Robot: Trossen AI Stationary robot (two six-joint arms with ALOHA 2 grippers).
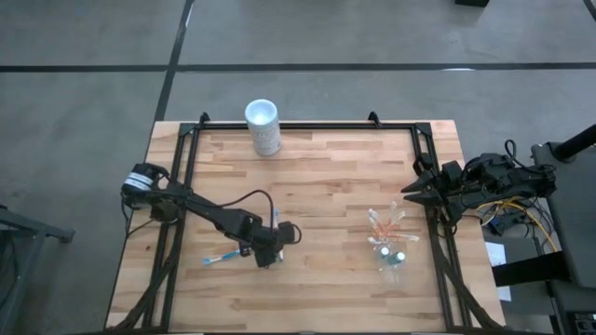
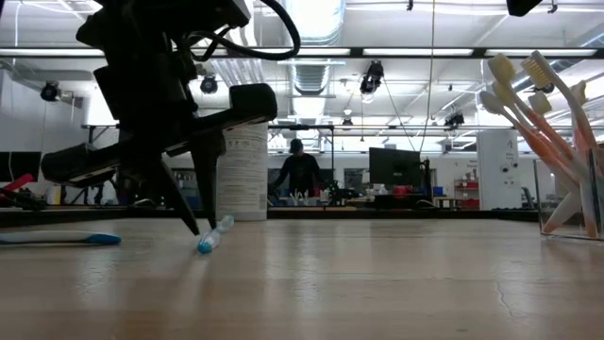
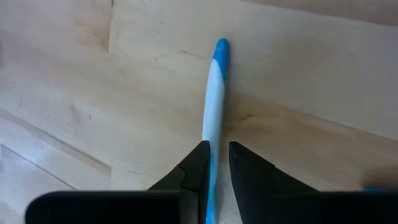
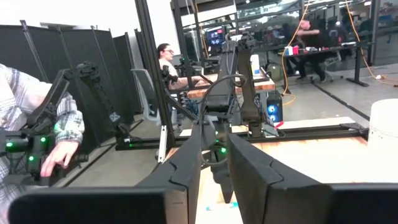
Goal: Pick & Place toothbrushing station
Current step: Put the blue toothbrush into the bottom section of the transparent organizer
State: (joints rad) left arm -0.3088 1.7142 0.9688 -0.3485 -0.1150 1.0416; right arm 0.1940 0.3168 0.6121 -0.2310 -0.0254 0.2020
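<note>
The wooden table (image 1: 326, 186) is being used by two dark arms. The left gripper (image 1: 270, 249) is being held low near the table's front, its jaws slightly apart over a blue-and-white toothbrush (image 3: 214, 93). The right gripper (image 1: 410, 189) is being kept at the right edge, jaws slightly apart, empty. The clear cup (image 1: 391, 253) with orange toothbrushes (image 1: 384, 223) is lying just in front of it.

Wood table (image 1: 326, 167) w/ white cup (image 1: 263, 126), clear cup (image 1: 391, 256), blue-white toothbrushes (image 1: 222, 257).
</note>
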